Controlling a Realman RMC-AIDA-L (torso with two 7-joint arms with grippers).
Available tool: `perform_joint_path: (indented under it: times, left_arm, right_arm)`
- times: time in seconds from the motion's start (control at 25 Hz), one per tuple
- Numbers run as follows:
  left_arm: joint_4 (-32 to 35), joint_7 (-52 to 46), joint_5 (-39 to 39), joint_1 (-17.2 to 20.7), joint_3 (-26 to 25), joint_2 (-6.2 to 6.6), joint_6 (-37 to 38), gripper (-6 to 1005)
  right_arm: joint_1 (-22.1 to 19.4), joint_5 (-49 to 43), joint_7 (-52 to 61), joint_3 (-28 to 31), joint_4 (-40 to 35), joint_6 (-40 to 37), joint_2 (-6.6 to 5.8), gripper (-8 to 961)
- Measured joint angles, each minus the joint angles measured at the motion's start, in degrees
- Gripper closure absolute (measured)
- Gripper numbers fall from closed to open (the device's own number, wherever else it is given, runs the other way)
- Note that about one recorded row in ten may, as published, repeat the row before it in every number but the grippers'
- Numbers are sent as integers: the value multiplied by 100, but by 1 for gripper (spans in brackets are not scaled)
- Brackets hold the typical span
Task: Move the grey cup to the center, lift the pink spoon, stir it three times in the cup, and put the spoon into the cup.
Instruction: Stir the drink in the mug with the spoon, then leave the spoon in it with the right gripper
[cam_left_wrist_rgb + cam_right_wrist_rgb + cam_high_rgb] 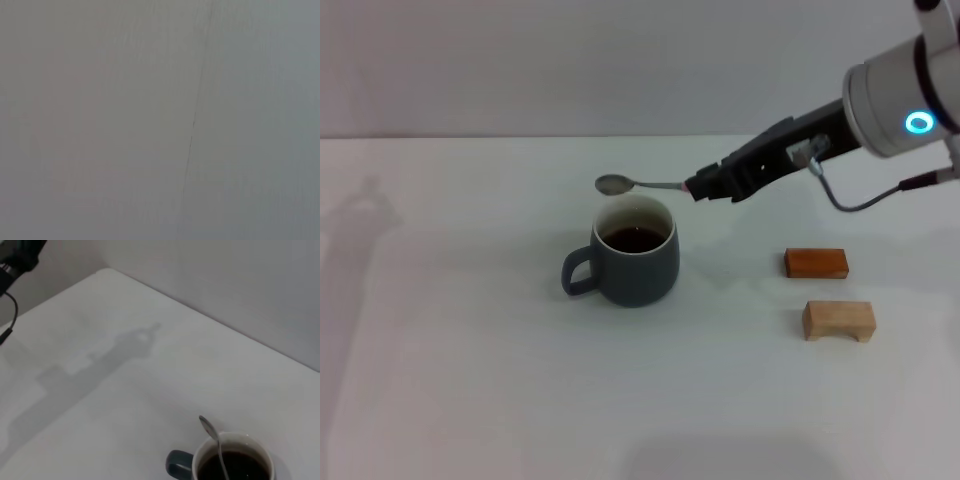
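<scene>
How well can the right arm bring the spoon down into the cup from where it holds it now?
Probably yes. The right gripper holds the spoon level in the air, its bowl over the far rim of the cup. The cup's mouth is open, with only dark liquid inside. The two wooden blocks lie off to the side.

pink spoon (642, 185) handle hidden in right gripper (698, 188)

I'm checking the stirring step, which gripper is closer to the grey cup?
Right. The right gripper holds the pink spoon just above the grey cup; the left gripper is out of view.
</scene>
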Motion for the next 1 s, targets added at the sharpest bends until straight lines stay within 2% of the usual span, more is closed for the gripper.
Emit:
perform_joint_path:
  times: [0.28, 0.48, 0.64, 0.8, 1.0]
  left_arm:
    - [24, 0, 0, 0, 3, 1, -9, 1001]
    - [32, -3, 0, 0, 4, 1, 7, 1001]
    - [41, -4, 0, 0, 26, 1, 21, 1001]
    - [42, -7, 0, 19, 31, -3, 32, 1001]
    - [41, -2, 0, 29, 41, -8, 35, 1001]
  right_arm:
    - [254, -407, 250, 184, 107, 429, -38, 847]
    - [480, -564, 296, 271, -123, 673, -107, 847]
    - [709, -605, 259, 272, -504, 776, -165, 847]
    - [1074, -623, 187, 238, -1161, 782, -278, 847]
    - [1400, -688, 38, 207, -1626, 766, -296, 847]
